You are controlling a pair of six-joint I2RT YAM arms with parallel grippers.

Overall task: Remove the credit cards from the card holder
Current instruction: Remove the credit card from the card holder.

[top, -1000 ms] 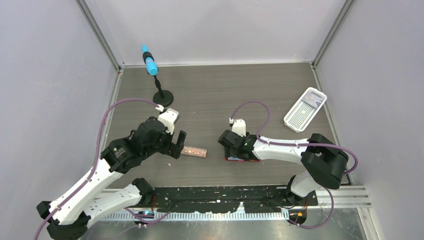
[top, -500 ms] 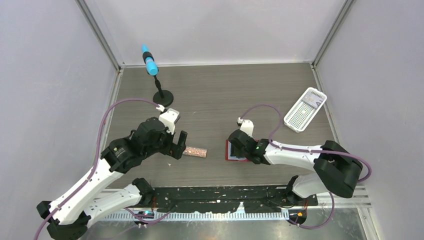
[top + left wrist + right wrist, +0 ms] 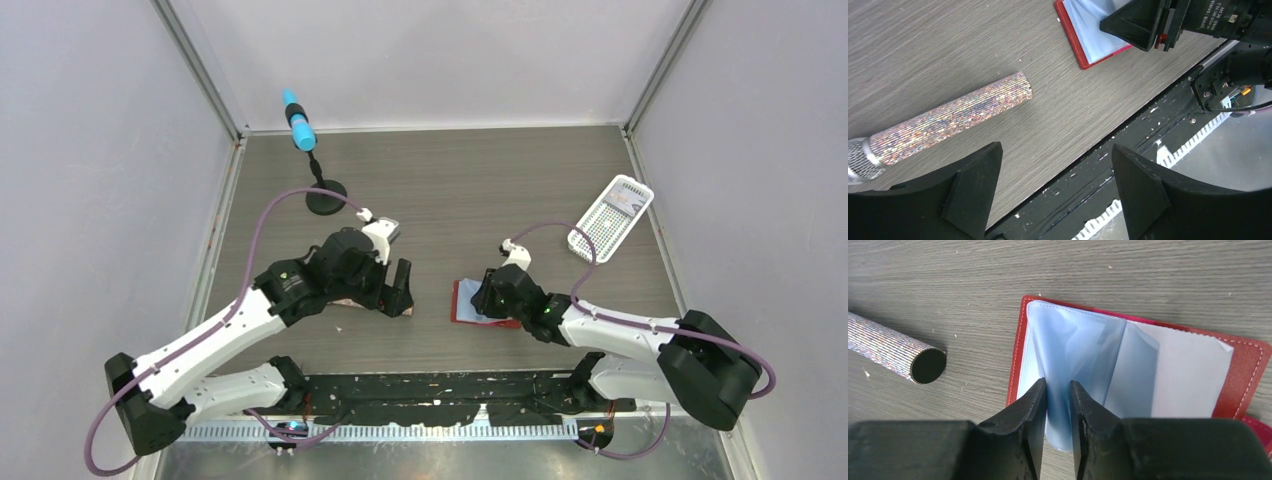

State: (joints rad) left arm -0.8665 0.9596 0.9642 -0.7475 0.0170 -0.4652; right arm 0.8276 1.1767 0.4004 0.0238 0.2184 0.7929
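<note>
Right now your right gripper (image 3: 1058, 388) pinches a pale blue leaf of the card holder (image 3: 1245, 371), which lies open on the table (image 3: 1148, 270) between the arms, probably to draw one of the credit cards free. Whether a card sits in that pinch, you can't tell. Your left gripper (image 3: 1055, 152) hangs with fingers wide apart above the glittery tube (image 3: 953, 117), free to pin the cover.

A dark grey wood-grain table (image 3: 480, 170) is enclosed by plain pale lilac-grey walls (image 3: 430, 60), with aluminium posts (image 3: 200, 70) in the back corners. Lighting is soft and even.
</note>
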